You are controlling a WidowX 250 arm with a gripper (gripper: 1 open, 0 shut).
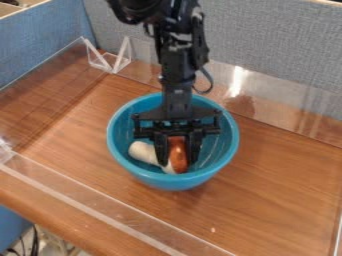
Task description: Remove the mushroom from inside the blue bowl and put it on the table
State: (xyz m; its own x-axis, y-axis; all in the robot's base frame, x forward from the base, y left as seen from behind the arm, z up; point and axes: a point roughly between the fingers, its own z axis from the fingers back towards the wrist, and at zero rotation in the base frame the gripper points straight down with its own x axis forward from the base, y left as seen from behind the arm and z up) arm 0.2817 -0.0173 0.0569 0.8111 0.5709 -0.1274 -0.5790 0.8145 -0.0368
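Down inside the blue bowl [171, 148], the gripper [177, 150] points straight at the bowl's floor, its 2 black fingers [162, 147] closed around the mushroom [178, 153]. Its reddish-brown cap shows between the fingers, so the mushroom sits inside the bowl, near the middle and a little toward the front wall. Whether it rests on the bowl's floor or hangs just clear of it cannot be told from this angle. To the left in the camera view, the mushroom's cream-white stem points toward the bowl's inner wall. The black arm [177, 60] rises from the gripper toward the top of the view. The bowl stands on the table [67, 115], roughly at its centre, and low clear acrylic walls [281, 95] border the wood-grain surface. A blue fabric partition [40, 40] stands behind.
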